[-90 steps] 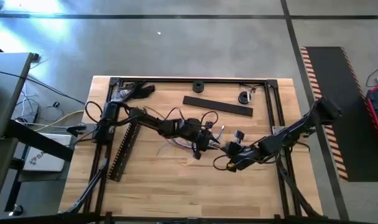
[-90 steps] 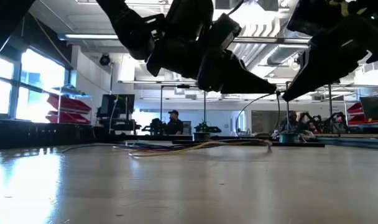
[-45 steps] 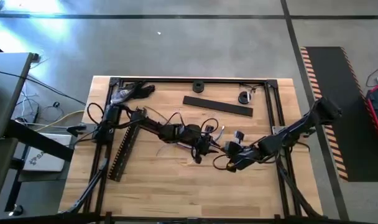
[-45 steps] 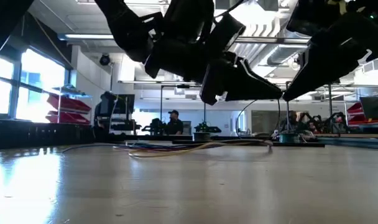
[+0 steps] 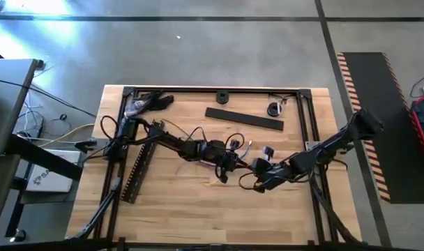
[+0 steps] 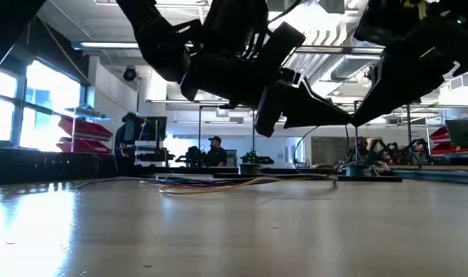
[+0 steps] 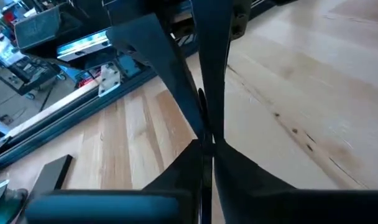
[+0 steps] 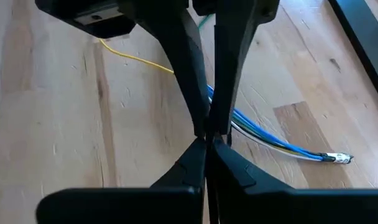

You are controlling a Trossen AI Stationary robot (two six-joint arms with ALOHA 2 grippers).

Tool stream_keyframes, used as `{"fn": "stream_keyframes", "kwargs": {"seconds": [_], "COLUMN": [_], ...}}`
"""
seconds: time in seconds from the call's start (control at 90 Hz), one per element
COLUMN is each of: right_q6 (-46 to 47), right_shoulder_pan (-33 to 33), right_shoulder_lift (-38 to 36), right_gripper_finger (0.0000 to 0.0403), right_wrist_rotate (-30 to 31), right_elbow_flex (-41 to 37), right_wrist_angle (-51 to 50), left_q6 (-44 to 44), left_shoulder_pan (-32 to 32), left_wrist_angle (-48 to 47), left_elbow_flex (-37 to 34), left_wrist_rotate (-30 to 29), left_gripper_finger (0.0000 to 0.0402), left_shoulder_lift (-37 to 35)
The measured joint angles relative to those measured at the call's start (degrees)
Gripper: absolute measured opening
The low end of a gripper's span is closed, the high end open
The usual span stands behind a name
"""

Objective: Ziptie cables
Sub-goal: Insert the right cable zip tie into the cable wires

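High view: cables point(image 5: 210, 164) under grippers.

1. Thin multicoloured cables point(image 5: 210, 162): largely covered from above by the two dark arms; individual strands too small to separate.
2. Low view: both arms cut off by the top edge.
3. Right wrist view: blue and white wire bundle point(image 8: 282, 144) passes behind the dark fingers point(image 8: 188, 68).

Left gripper point(image 7: 206, 134) fingers closed together, tips meeting another gripper's, above wooden table point(image 7: 288, 93)
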Motion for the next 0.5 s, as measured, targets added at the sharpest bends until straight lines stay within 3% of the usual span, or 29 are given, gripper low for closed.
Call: {"fn": "stream_keyframes", "kwargs": {"seconds": [0.256, 0.5], "right_q6": [7.3, 26.3], "right_shoulder_pan": [2.6, 12.4], "right_shoulder_lift": [-1.1, -1.1], "right_gripper_finger": [0.0001, 0.0001], "right_wrist_rotate": [0.0, -1.5], "right_elbow_flex": [0.0, 0.0], "right_wrist_angle": [-3.5, -10.2], "left_q6": [0.7, 0.9], "left_shoulder_pan": [0.6, 3.4], "left_wrist_angle": [-1.4, -1.8], "left_elbow_flex": [0.0, 0.0], "left_wrist_rotate": [-1.3, 0.7], "left_gripper_finger": [0.0002, 0.0001], "left_shoulder_lift": [-0.1, -0.3]}}
